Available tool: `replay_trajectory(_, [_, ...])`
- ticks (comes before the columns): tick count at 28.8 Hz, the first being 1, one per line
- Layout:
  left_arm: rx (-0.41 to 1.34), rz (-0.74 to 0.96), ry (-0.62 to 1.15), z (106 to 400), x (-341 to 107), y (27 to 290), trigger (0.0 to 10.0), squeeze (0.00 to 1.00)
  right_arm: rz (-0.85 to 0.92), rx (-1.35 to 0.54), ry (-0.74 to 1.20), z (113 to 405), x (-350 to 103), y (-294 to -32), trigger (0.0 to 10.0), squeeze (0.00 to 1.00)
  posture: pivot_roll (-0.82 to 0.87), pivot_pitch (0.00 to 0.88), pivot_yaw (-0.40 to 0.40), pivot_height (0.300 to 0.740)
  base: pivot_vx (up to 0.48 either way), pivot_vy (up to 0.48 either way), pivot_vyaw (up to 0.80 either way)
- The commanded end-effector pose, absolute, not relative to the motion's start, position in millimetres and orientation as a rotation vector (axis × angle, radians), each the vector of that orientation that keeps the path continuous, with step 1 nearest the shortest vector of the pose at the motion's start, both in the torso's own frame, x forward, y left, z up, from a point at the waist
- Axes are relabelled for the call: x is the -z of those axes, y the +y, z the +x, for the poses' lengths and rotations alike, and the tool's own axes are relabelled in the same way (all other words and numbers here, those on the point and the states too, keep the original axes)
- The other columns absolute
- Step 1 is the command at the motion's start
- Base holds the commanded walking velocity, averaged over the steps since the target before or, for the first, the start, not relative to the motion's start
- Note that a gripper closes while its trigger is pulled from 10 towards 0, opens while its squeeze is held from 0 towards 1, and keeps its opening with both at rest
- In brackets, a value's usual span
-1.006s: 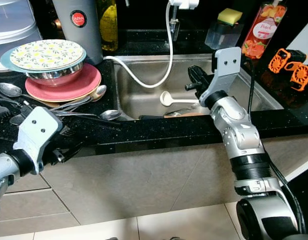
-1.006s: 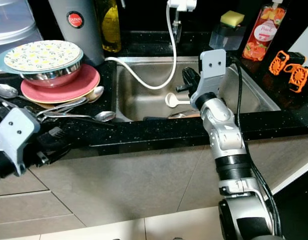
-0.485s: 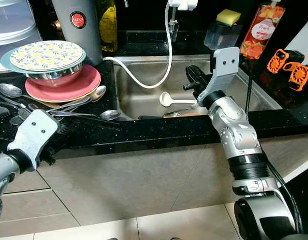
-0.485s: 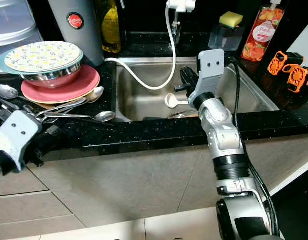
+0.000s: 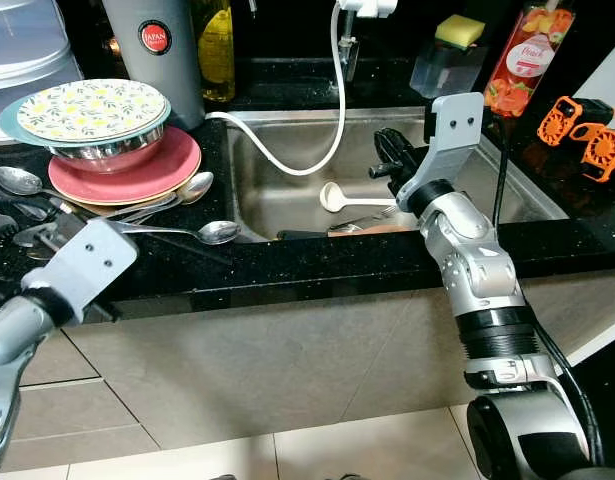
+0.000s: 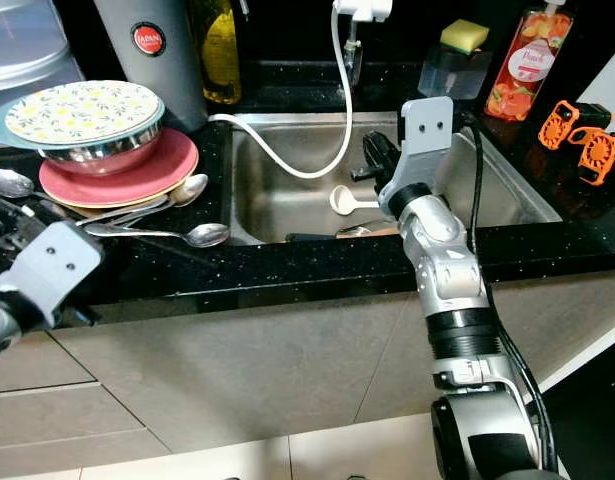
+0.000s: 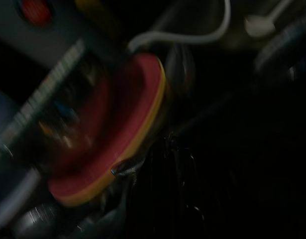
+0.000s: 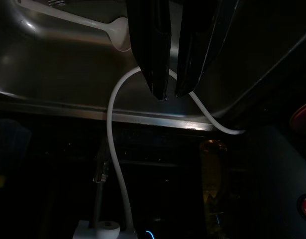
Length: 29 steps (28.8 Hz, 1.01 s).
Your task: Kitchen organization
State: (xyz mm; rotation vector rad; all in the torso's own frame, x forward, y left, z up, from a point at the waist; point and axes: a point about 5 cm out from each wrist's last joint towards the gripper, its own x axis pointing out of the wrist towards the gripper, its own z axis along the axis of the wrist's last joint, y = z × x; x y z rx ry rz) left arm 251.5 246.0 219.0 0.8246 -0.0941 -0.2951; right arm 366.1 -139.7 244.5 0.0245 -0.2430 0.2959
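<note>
Currently, the right tool point(image 8: 167, 94) hangs over the sink point(image 5: 287, 195), fingers nearly together, grasping nothing. The left tool has drawn back from the tabletop point(image 5: 287, 262) edge toward the cutlery; its state cannot be determined. No item has been collected yet. The white ladle point(image 5: 349, 198) lies in the sink, long axis across the basin, bowl toward the robot's left. Spoons point(image 5: 192, 230) lie beside the red plate point(image 5: 137, 180).

A black speckled counter point(image 5: 317, 262) runs along the wall. Grey cabinet fronts point(image 5: 247, 370) stand below it. Pale floor tiles point(image 5: 367, 450) lie underneath.
</note>
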Motion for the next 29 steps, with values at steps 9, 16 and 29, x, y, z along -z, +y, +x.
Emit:
replay_trajectory(9, [0.213,0.803,-0.312,264.3,-254.5,227.8,10.0,0.0,0.029,-0.311,-0.251,368.8,-246.7,-136.3,10.0,0.0,0.16,0.0,-0.062,0.74,0.0,0.0,0.0])
replay_trajectory(16, [0.228,0.735,-0.318,266.7,-258.1,223.9,10.0,0.0,0.025,-0.317,-0.257,369.1,-248.1,-135.5,10.0,0.0,0.16,0.0,-0.064,0.74,0.0,0.0,0.0])
replay_trajectory(29, [0.359,0.531,-0.057,298.8,-225.8,219.8,10.0,0.03,0.029,-0.332,-0.258,369.9,-248.2,-130.5,10.0,0.0,0.16,0.0,-0.068,0.74,0.0,0.0,0.0])
